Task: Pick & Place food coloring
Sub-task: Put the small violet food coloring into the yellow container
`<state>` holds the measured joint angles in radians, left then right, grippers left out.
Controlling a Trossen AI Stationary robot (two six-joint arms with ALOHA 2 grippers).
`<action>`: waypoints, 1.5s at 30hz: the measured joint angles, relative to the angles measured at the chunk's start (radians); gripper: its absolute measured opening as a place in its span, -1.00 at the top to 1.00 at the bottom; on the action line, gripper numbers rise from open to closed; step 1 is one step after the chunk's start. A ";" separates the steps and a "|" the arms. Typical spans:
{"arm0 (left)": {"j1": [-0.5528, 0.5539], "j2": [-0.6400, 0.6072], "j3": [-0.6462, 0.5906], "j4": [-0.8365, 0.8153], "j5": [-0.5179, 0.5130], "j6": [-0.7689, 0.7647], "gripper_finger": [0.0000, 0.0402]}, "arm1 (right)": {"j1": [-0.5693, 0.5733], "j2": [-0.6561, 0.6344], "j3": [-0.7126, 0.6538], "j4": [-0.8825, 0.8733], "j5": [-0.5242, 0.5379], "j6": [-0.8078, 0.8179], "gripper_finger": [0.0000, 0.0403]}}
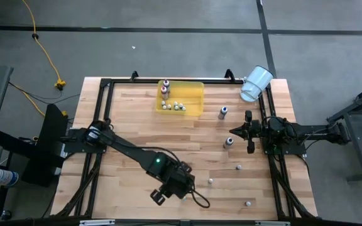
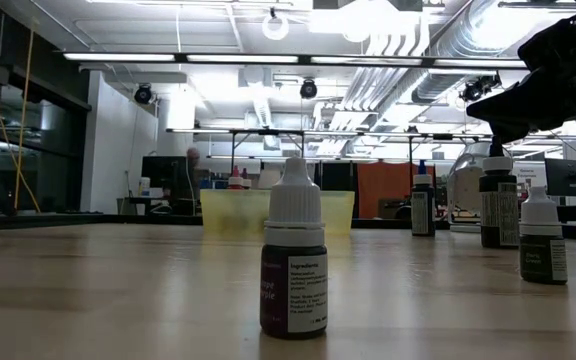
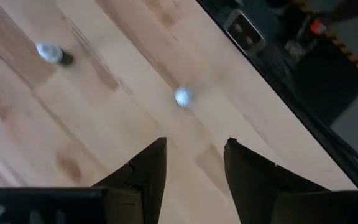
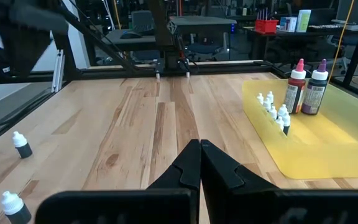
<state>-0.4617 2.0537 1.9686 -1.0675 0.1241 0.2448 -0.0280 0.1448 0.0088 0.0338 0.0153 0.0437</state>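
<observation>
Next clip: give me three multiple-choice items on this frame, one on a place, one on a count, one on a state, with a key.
1. Where does the white cup lie?
A. in the yellow tray
B. on its side at the table's far right corner
C. under the left gripper

2. How many taller bottles with coloured caps stand in the yellow tray?
A. none
B. two
C. five

3. How are the right gripper fingers?
A. shut with nothing between them
B. wide open
C. shut on a bottle

Key: 1 B, the high view shows it tipped at that corner. 2 B, the right wrist view shows a red-capped bottle and a purple-capped bottle. 3 A, the fingertips meet, empty.
</observation>
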 joint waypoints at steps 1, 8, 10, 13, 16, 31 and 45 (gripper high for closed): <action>0.001 0.000 -0.029 0.049 -0.002 -0.006 0.25 | 0.000 0.000 0.000 0.000 0.000 0.000 1.00; 0.003 0.000 -0.193 0.246 -0.001 -0.039 0.25 | 0.000 0.000 0.000 0.000 0.000 0.000 1.00; 0.003 0.000 -0.223 0.294 -0.001 -0.039 0.25 | 0.000 0.000 0.000 0.000 0.000 0.000 1.00; 0.003 0.000 -0.258 0.332 0.005 -0.040 0.25 | 0.000 0.000 0.000 0.000 0.000 0.000 1.00; 0.003 0.000 -0.274 0.369 0.019 -0.040 0.25 | 0.000 0.000 0.000 0.000 0.000 0.000 1.00; -0.019 0.000 -0.400 0.550 0.004 -0.003 0.25 | 0.000 0.000 0.000 0.000 0.000 0.000 1.00; -0.024 0.000 -0.431 0.629 -0.063 0.014 0.25 | 0.000 0.000 0.000 0.000 0.000 0.000 1.00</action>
<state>-0.4858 2.0533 1.5375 -0.4387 0.0608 0.2584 -0.0280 0.1444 0.0086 0.0338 0.0154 0.0437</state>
